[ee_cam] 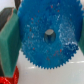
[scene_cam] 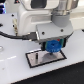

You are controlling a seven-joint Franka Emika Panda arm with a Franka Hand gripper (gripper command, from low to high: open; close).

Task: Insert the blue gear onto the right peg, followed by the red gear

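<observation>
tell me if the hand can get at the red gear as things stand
Probably not. The hand is shut on the blue gear, so its fingers are occupied. Only a sliver of the red gear shows beneath; the blue one needs placing first.

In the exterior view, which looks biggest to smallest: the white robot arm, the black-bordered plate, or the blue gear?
1. white robot arm, though nearness to the camera may inflate it
2. black-bordered plate
3. blue gear

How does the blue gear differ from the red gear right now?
The blue gear is held by the hand, between its green pads; the red gear lies outside it. The blue gear shows teeth and hub in the wrist view; the red gear shows only a corner.
</observation>
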